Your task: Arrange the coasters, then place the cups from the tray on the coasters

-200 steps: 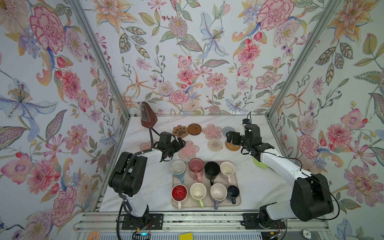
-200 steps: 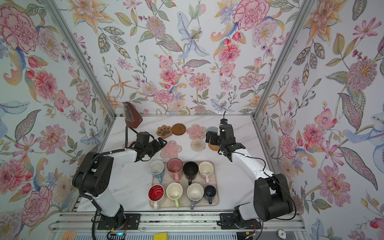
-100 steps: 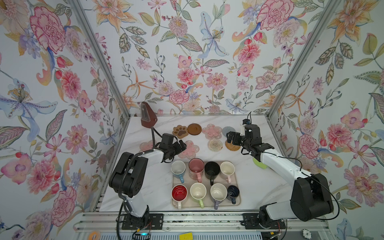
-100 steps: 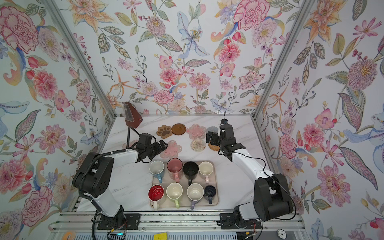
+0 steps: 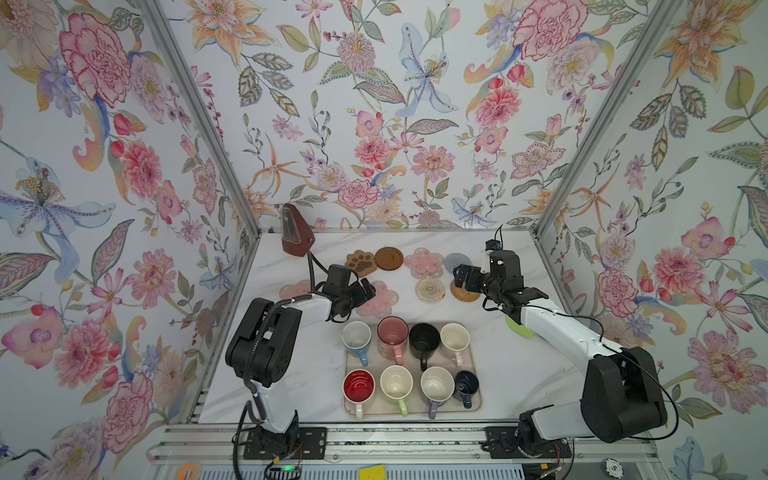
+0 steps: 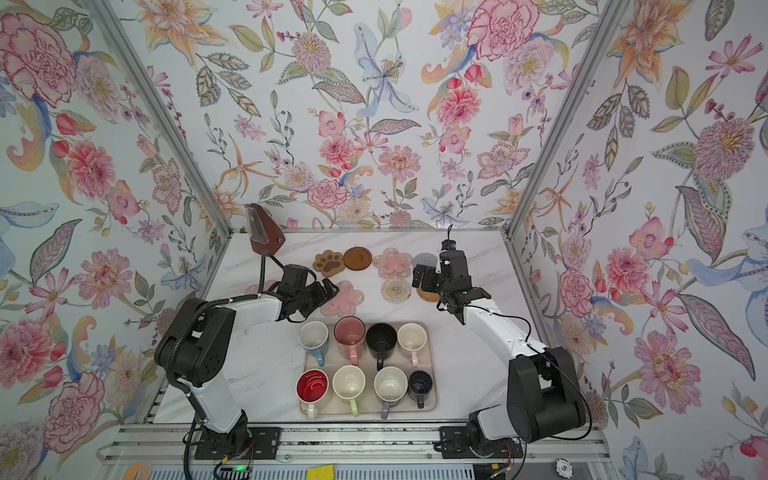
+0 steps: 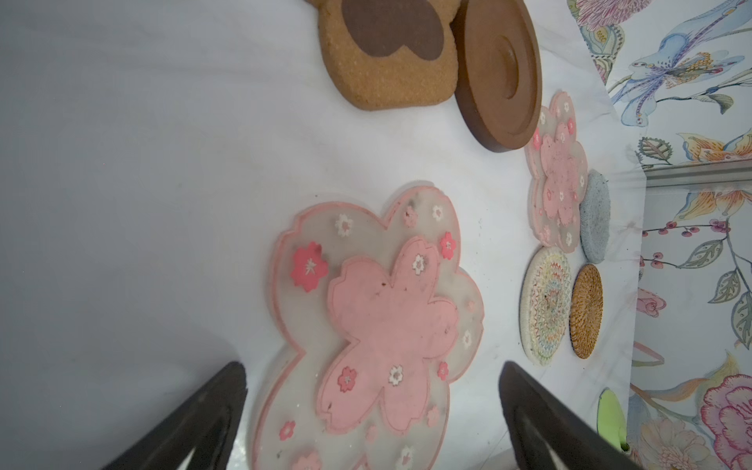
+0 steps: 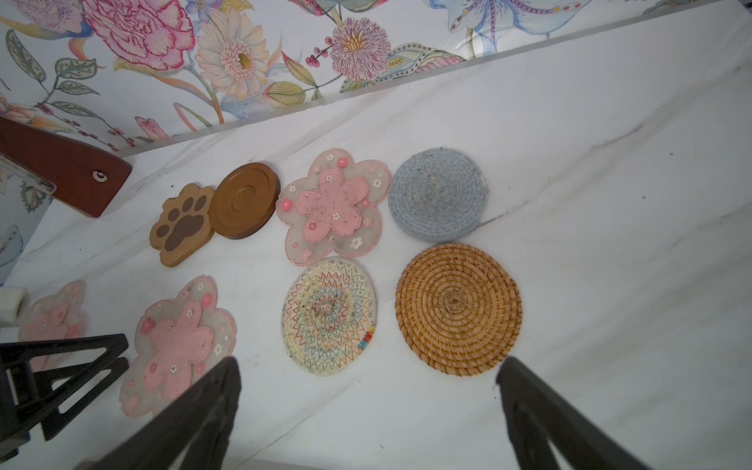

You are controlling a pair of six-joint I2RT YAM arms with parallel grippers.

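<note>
— Floral wallpaper (image 5: 374, 124) on every side, white marbled tabletop (image 5: 291, 374) below. Anything different from a second ago?

— Only at the left gripper (image 5: 362, 294): eased a touch rightward, now poised over the near lobes of a pink flower coaster (image 7: 382, 325). Jaws wide apart, nothing held. Cannot tell whether touching. No shift in the coaster itself.

— And around it, left to right?

— Back beside its wrist, a second pink flower (image 5: 293, 289), half hidden by the arm. Beyond its fingertips, brown paw (image 5: 361, 262) and dark brown disc (image 5: 389, 258), edges touching. Further right, third pink flower (image 5: 424, 264), with white woven round (image 5: 430, 289) just beside it.

— Then the right side?

— No move at the right gripper (image 5: 463, 277). Jaws just as wide, empty. Just ahead of its fingertips, tan woven round (image 8: 457, 309); farther ahead, grey-blue round (image 8: 437, 195).

— Meaning for the task?

— Probably the tail end of arranging: eight coasters down in two rough rows, paw and disc crowded. Likely one last straightening of that flower, then a turn toward the tray (image 5: 415, 411), on the base side of both grippers, with all eight cups (image 5: 424, 336) aboard. No cup on a coaster yet.
</note>
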